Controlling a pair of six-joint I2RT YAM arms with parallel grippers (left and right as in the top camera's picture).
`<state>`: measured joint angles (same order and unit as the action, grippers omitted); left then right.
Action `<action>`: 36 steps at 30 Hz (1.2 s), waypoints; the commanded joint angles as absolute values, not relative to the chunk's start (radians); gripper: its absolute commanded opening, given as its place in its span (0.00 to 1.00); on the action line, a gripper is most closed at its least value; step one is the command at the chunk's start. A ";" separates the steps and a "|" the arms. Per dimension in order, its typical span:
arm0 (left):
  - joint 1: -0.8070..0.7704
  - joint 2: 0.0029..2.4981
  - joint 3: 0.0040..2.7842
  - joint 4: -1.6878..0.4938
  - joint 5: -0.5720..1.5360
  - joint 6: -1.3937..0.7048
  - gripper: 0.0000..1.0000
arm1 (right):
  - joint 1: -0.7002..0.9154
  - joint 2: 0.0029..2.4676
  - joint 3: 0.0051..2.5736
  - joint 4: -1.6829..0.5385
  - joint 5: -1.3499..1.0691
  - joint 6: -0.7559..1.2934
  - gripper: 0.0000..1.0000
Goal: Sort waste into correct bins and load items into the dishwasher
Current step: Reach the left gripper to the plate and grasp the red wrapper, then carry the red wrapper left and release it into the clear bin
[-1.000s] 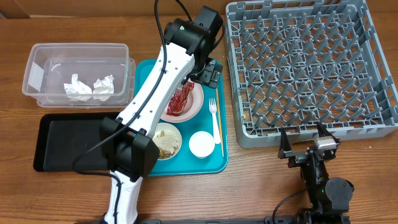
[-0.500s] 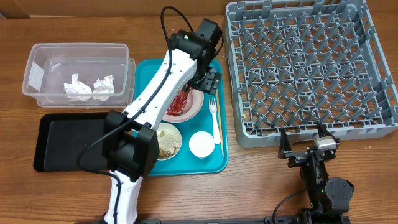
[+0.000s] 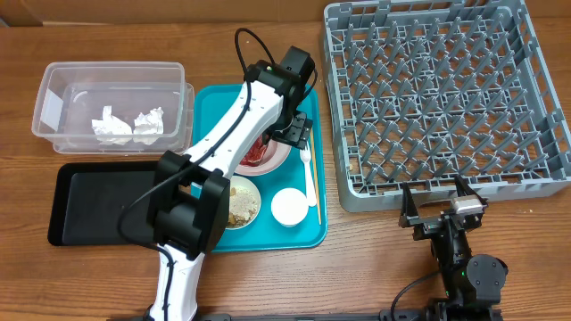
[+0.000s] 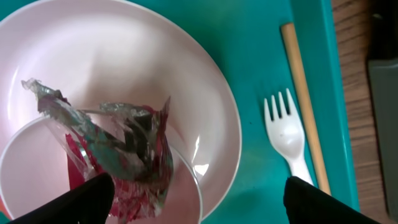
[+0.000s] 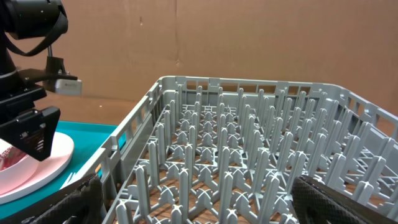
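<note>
Wooden table (image 3: 500, 259), brown cardboard wall behind. The left gripper (image 3: 293, 135) hangs over the pink plate (image 4: 155, 56) on the teal tray (image 4: 261, 56), fingers (image 4: 87, 199) spread wide, gripping nothing. The red wrapper (image 4: 118, 149) sits crumpled in a small bowl (image 4: 184, 186) on that plate, right beside the left finger. Just off the plate, a white fork (image 4: 287, 134) lies on the tray, with the wooden stick (image 4: 303, 87) alongside it. Nearer the front edge, a second bowl (image 3: 239, 203) holds beige scraps, with the white cup (image 3: 290, 207) next to it. Over on the left, two paper napkins (image 3: 129, 125) lie in the clear tub (image 3: 53, 98), the black tray (image 3: 98, 201) in front of it. The right gripper (image 3: 435, 198) sits wide open too, parked just in front of the grey rack (image 3: 442, 98).
</note>
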<state>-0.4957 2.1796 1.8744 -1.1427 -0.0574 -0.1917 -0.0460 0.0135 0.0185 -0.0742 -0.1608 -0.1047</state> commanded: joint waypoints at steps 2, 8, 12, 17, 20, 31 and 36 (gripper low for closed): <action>-0.490 2.171 1.866 -1.116 -0.101 -0.212 0.87 | -0.052 0.003 0.008 -0.069 -0.166 -0.097 1.00; -0.490 2.171 1.860 -1.073 -0.106 -0.225 0.77 | -0.052 0.003 0.008 -0.069 -0.166 -0.097 1.00; -0.489 2.171 1.860 -1.077 -0.116 -0.225 0.65 | -0.052 0.003 0.008 -0.069 -0.166 -0.098 1.00; -0.489 2.171 1.859 -1.077 -0.120 -0.224 0.60 | -0.052 0.003 0.008 -0.069 -0.166 -0.097 1.00; -0.489 2.171 1.856 -1.076 -0.141 -0.225 0.56 | -0.052 0.003 0.008 -0.069 -0.166 -0.097 1.00; -0.483 2.171 1.831 -1.076 -0.168 -0.225 0.31 | -0.052 0.003 0.008 -0.069 -0.166 -0.097 1.00; -0.483 2.171 1.826 -1.080 -0.168 -0.225 0.22 | -0.052 0.003 0.008 -0.069 -0.166 -0.097 1.00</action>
